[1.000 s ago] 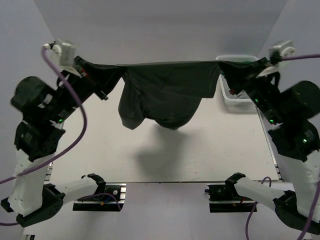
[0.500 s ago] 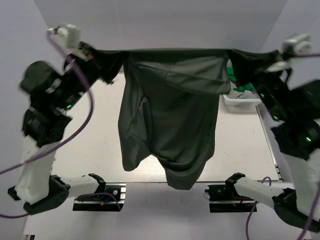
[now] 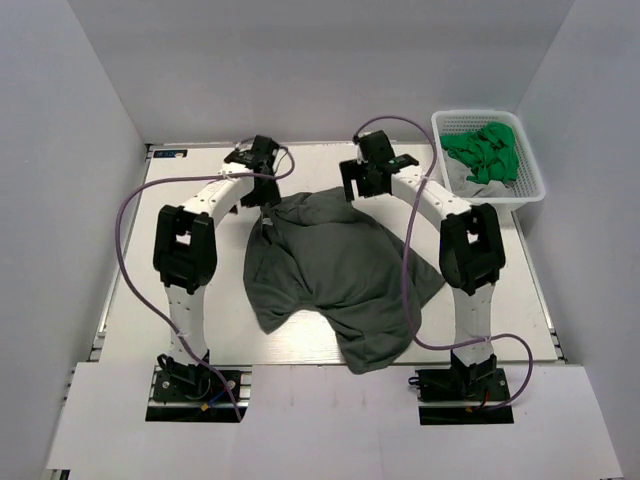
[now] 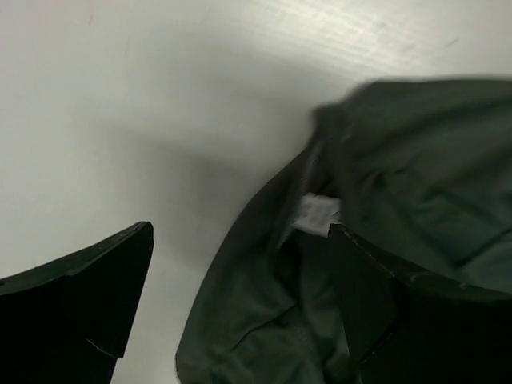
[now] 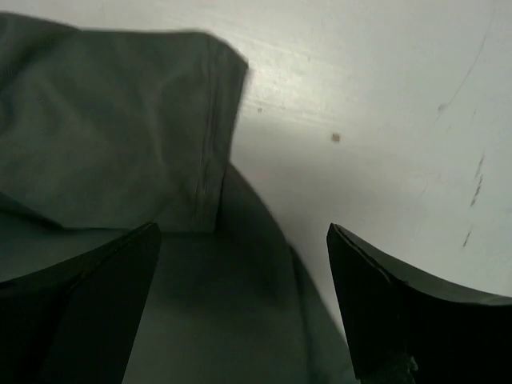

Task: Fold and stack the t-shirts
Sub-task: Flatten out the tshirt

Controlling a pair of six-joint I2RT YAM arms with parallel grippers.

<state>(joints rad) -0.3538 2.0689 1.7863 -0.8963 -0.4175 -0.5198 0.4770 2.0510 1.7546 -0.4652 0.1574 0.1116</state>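
Charcoal t-shirt (image 3: 335, 270) rumpled, white neck label (image 4: 318, 214) unreadable, left pincer (image 4: 240, 232) and right pincer (image 5: 244, 232) spread wide, empty

SITE: robot lab test cell | EVIDENCE: white table (image 3: 520, 280) boxed by plain grey panels (image 3: 60, 200); cabled left arm (image 3: 184, 250), right arm (image 3: 472, 250) bolted at near edge

- You have one t-shirt (image 3: 335, 265) lying spread across the middle of the table (image 3: 515, 300), its near end at the table's near edge.
- The basket (image 3: 500, 203) sits at the far right corner, apart from it, with the other t-shirts (image 3: 485, 150) heaped inside.
- Your left gripper (image 4: 240, 230) is over that shirt's far left edge, and your right gripper (image 5: 244, 228) is over its far right edge.
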